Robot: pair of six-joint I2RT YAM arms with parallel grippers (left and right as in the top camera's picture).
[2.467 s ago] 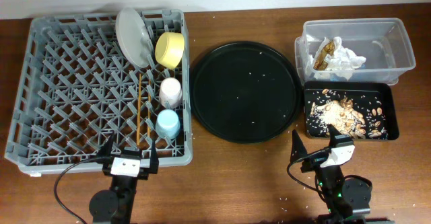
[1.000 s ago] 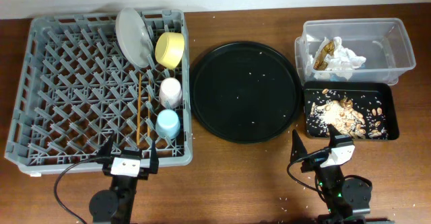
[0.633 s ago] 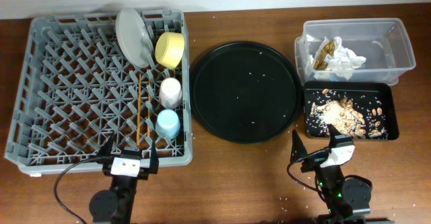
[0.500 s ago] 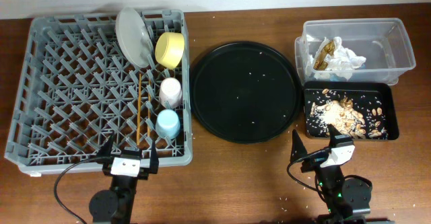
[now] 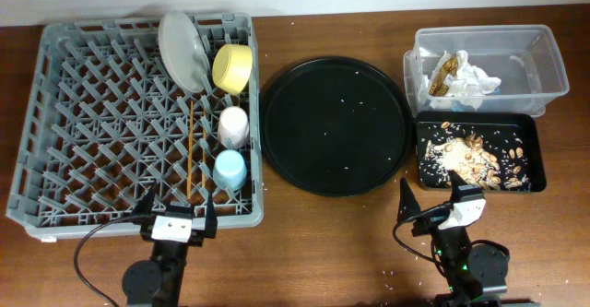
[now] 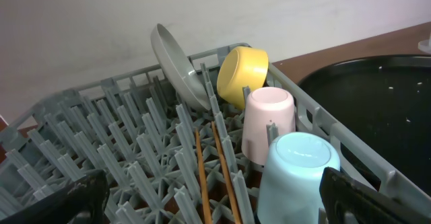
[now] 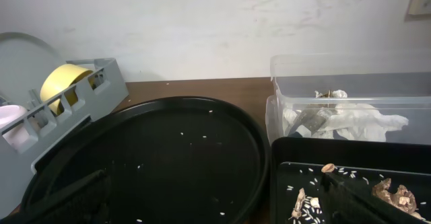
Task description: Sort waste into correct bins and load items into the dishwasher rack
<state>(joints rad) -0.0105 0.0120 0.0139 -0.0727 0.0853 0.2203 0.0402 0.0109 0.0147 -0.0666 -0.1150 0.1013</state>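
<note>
The grey dishwasher rack (image 5: 92, 113) holds the grey-white plate (image 5: 182, 49) on edge, the yellow bowl (image 5: 232, 68), the pink cup (image 5: 233, 125), the blue cup (image 5: 230, 169) and two chopsticks (image 5: 191, 150). The clear tub (image 5: 525, 53) holds white tissue (image 5: 475, 78) and a brown wrapper (image 5: 444, 75). The black rectangular tray (image 5: 532, 180) holds food scraps (image 5: 470, 158). My left gripper (image 5: 178, 207) is open and empty at the rack's near edge, facing the blue cup (image 6: 296, 177). My right gripper (image 5: 430, 196) is open and empty just in front of the black tray (image 7: 350, 153).
A large round black tray (image 5: 336, 127) lies between the rack and the bins, with a few white crumbs on it. Small crumbs are scattered on the wooden table (image 5: 313, 252) near the right arm. A wall runs behind the table.
</note>
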